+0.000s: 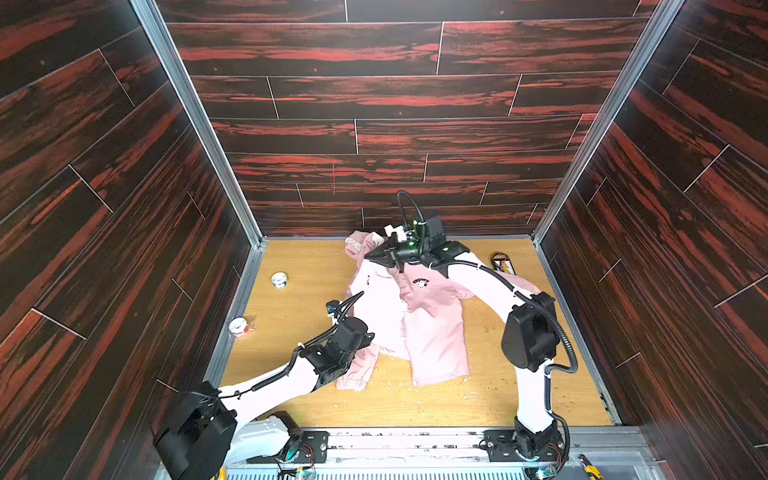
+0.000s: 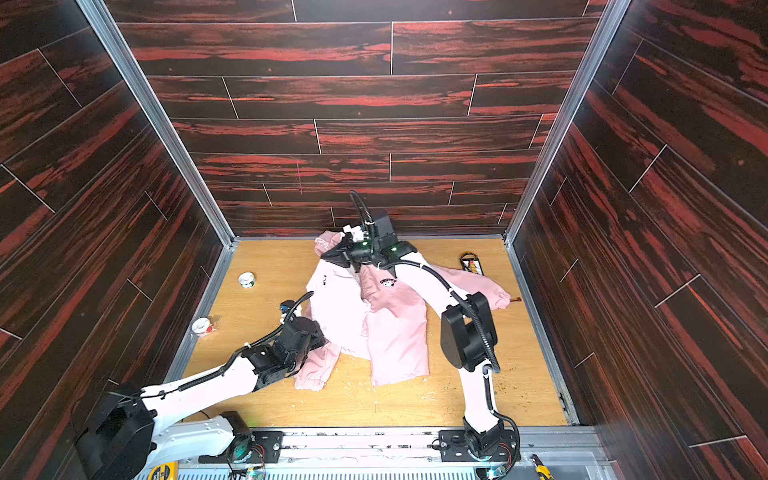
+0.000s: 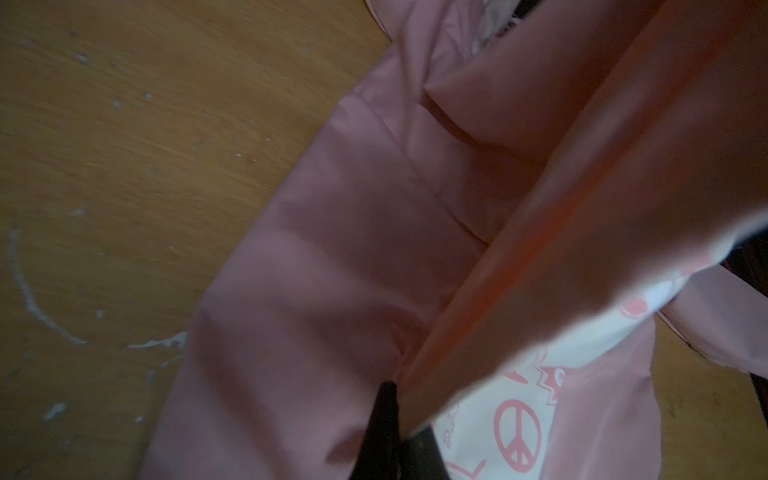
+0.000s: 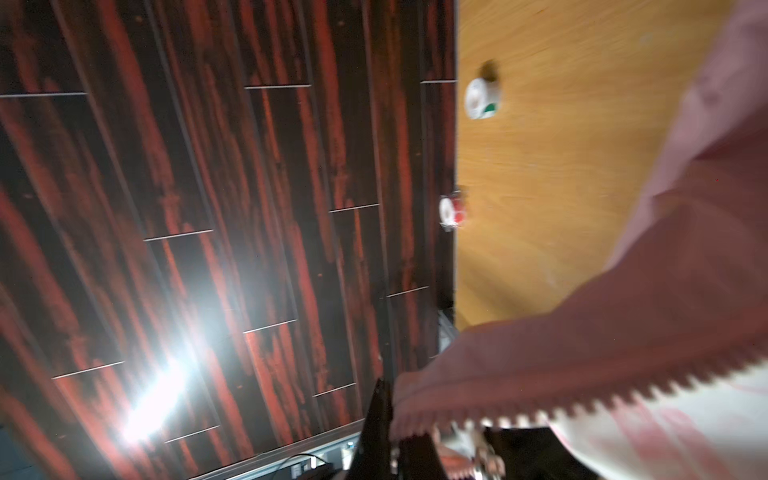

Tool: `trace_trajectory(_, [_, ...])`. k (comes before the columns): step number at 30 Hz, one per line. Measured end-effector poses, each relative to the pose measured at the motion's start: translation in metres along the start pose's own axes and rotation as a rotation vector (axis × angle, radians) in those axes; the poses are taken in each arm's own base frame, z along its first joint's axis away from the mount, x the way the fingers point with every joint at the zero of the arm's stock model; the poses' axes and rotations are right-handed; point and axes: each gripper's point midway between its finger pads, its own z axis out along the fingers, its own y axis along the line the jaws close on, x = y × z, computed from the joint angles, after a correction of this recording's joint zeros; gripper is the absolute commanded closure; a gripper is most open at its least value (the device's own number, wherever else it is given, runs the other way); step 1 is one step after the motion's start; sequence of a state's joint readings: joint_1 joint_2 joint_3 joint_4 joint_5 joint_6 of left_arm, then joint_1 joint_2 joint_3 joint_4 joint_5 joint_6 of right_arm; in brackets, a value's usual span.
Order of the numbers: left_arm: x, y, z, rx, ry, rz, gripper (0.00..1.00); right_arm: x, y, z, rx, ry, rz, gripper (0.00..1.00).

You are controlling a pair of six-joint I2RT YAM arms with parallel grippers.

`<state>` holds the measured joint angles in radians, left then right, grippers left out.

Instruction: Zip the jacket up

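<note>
Your left gripper (image 3: 401, 424) clamps the jacket (image 1: 432, 324) at its lower front edge, and your right gripper (image 4: 395, 432) clamps the zipper teeth (image 4: 623, 395) near the hood (image 1: 360, 245). It's unzipped, so next you likely need both edges pulled taut together.

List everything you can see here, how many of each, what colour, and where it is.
jacket: one, pale pink, mid-table, front open
green-marked round item: one, white, table's left side
red-marked round item: one, white, table's left edge
dark pack: one, black with coloured bits, table's far right; too small to identify
yellow tool: one, yellow and black, below the table's near right corner
table: one, light wood
walls: three, dark red wood pattern, around the table
left fingers: black, shut on the jacket's edge
right fingers: black, shut on the jacket by its collar
</note>
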<state>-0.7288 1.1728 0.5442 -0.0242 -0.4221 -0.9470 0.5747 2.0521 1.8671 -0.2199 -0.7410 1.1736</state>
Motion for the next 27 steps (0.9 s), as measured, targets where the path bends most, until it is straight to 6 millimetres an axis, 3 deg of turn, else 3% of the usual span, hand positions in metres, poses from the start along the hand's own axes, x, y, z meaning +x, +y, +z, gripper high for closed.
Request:
trace_trajectory(4, [0.001, 0.013, -0.008, -0.048, 0.004, -0.006, 1.00, 0.008, -0.025, -0.015, 0.070, 0.002, -0.020, 1.00])
trace_trajectory(13, [-0.012, 0.034, -0.024, -0.149, -0.057, -0.002, 1.00, 0.052, -0.037, -0.042, 0.082, 0.048, -0.096, 1.00])
trace_trajectory(20, [-0.059, 0.043, -0.054, -0.291, -0.204, 0.033, 1.00, 0.096, -0.074, -0.059, 0.112, 0.074, -0.114, 1.00])
trace_trajectory(24, [-0.091, 0.044, -0.073, -0.362, -0.306, 0.087, 1.00, 0.118, -0.082, -0.046, 0.110, 0.109, -0.144, 1.00])
trace_trajectory(27, [-0.122, 0.041, -0.083, -0.411, -0.359, 0.134, 1.00, 0.112, -0.074, -0.035, 0.086, 0.105, -0.181, 1.00])
